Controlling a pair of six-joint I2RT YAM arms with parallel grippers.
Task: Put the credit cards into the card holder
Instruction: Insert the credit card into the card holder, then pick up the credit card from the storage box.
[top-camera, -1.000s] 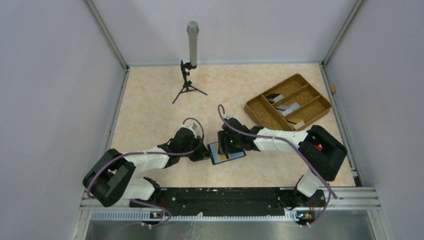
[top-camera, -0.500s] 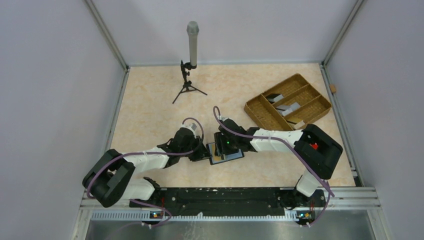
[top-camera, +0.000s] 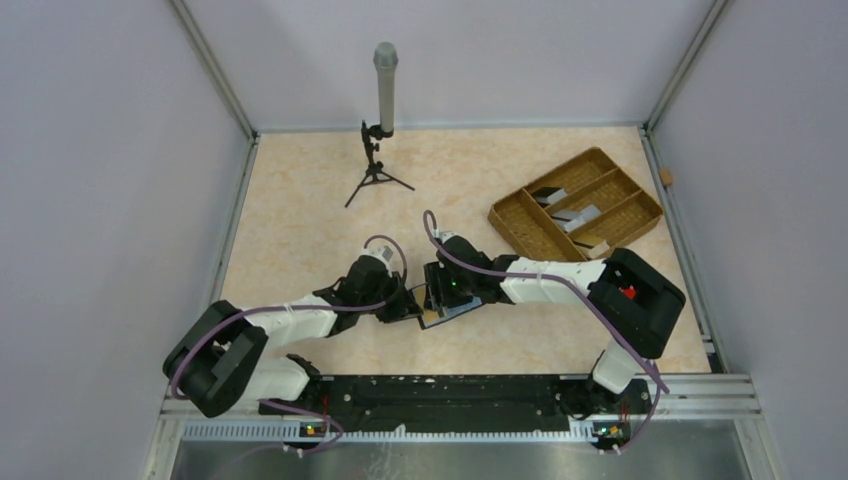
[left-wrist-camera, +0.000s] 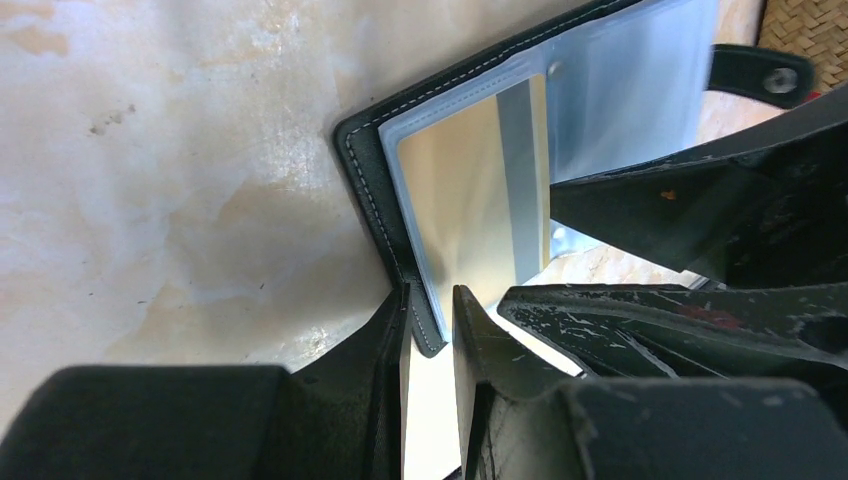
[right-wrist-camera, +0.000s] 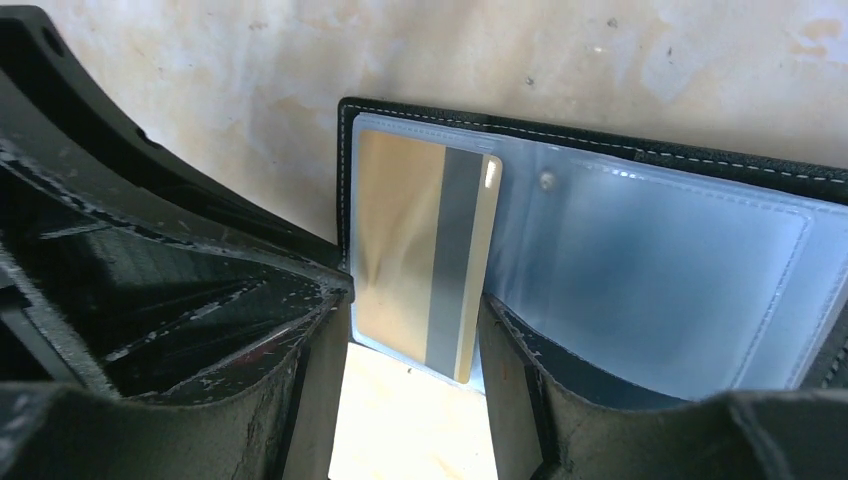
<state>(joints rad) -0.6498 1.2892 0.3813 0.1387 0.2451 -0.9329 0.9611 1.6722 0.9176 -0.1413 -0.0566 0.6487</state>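
The small black bifold card holder (right-wrist-camera: 640, 250) with clear pale blue sleeves lies open and flat on the pale marbled table (top-camera: 300, 230), in its near half, between the two arms. In the top view the right arm's wrist hides most of it. Its long axis runs there from left to right, with the right end a little farther from the bases. Its short black clasp tab (left-wrist-camera: 760, 75) sticks out at the end away from the left arm.

On the half nearer to the left arm we see one thin rectangular card (right-wrist-camera: 420, 250), gold-coloured with a grey stripe. Its long axis goes across the card holder, parallel to the stitched short edge, and the stripe runs the same way. Whether the card is under the clear plastic or only on top of it, we cannot tell.

The left gripper (left-wrist-camera: 430, 300) is nearly pressed together and pinches the black border of the card holder at a corner. The right gripper (right-wrist-camera: 412, 300) has its jaws half spread, one finger at each long edge of the card. Whether they squeeze it or only stand beside it, we cannot tell.

The brown woven divided tray (top-camera: 512, 222) stands at the far right of the table, well apart. In three of its compartments lie other cards (top-camera: 578, 213), pale grey and dark — too small to count.
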